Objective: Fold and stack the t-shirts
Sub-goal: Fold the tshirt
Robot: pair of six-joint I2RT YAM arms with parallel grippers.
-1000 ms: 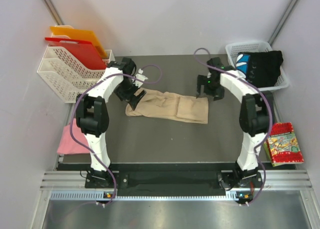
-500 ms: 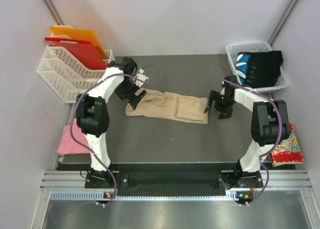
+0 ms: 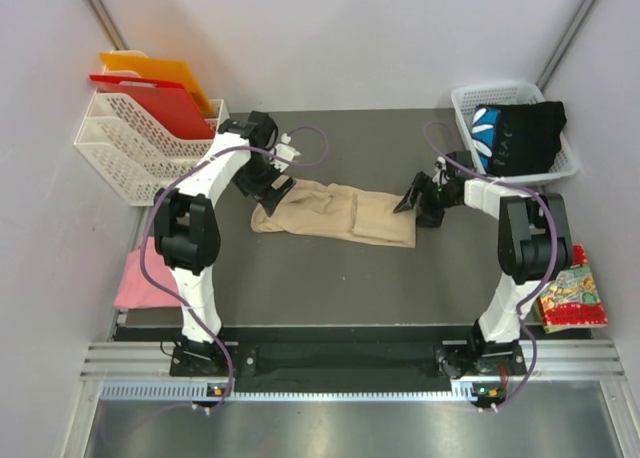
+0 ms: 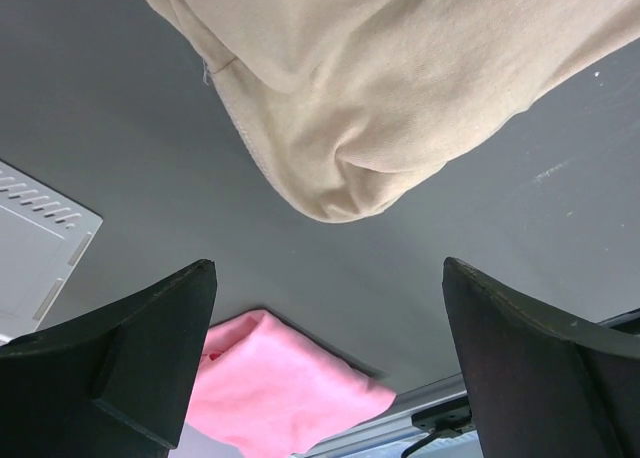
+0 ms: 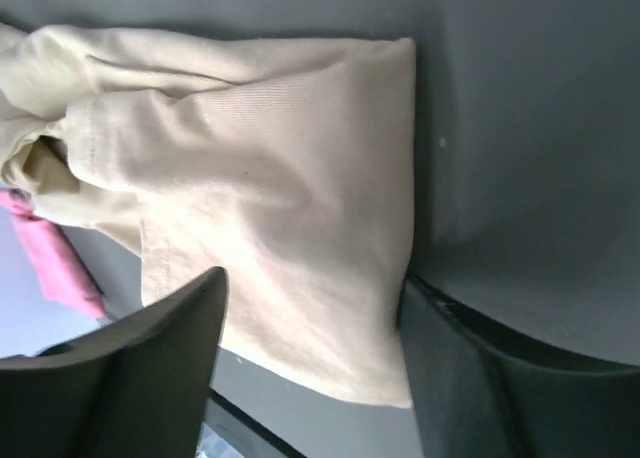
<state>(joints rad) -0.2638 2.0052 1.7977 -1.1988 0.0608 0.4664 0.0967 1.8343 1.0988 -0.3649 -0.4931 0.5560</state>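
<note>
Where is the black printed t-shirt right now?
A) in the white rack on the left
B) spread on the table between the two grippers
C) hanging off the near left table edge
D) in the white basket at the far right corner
D: the black t-shirt sits bunched in the white basket at the far right, while the beige t-shirt is the one spread out in the middle.

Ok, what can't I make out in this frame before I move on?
Pink t-shirt: top view, left arm covers part; left wrist view, cut by the bottom edge.
Black t-shirt: top view, bunched in the basket, print too small to read.
Packet: top view, right arm covers a corner.
Right gripper: either view, whether a finger touches the beige t-shirt cannot be told.
</note>
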